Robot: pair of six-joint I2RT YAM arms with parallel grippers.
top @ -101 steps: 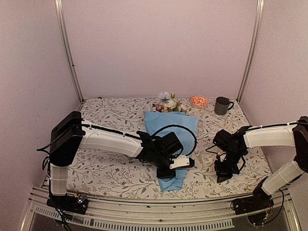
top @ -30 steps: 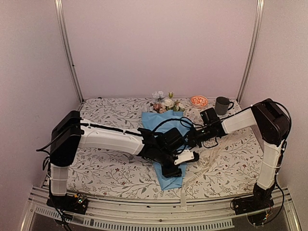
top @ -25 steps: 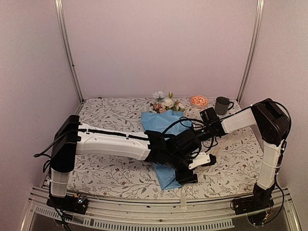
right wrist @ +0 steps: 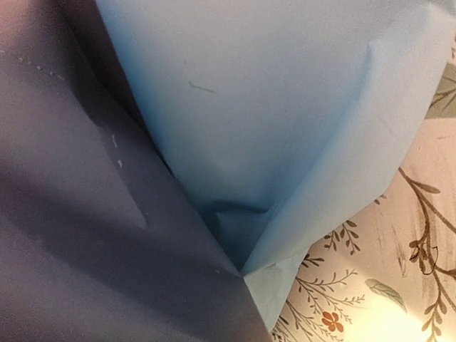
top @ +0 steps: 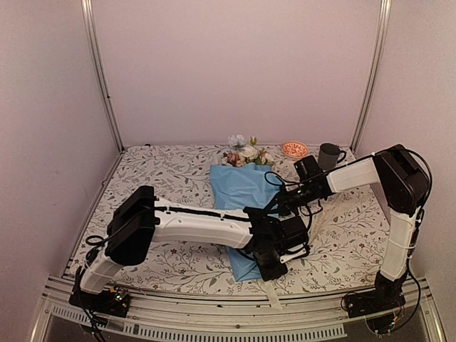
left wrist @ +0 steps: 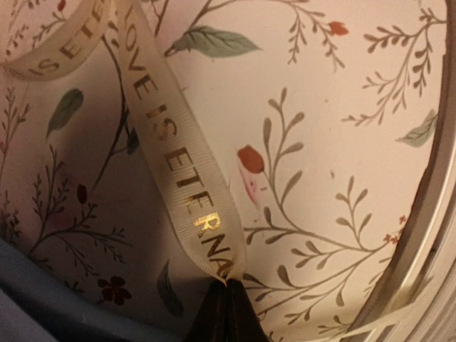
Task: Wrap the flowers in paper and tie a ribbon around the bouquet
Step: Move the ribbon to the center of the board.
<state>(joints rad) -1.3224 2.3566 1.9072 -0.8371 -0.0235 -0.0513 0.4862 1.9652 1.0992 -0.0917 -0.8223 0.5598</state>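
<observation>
The left gripper [left wrist: 226, 317] is clenched on the ribbon [left wrist: 171, 167] near the front edge of the table [top: 164, 167]. The right gripper [top: 281, 204] is closed at the right side of the paper [top: 239, 187], which wraps the flowers [top: 246, 154] toward the back edge.

Folded light blue paper [right wrist: 285, 121] fills the view above leaf-printed tablecloth [right wrist: 399, 285].

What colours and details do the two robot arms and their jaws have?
Both the left arm and the right arm have white link shells with black blocks at the joints. Their wrist units and jaws are black. Thin black cables loop near the wrists. No markings are legible.
</observation>
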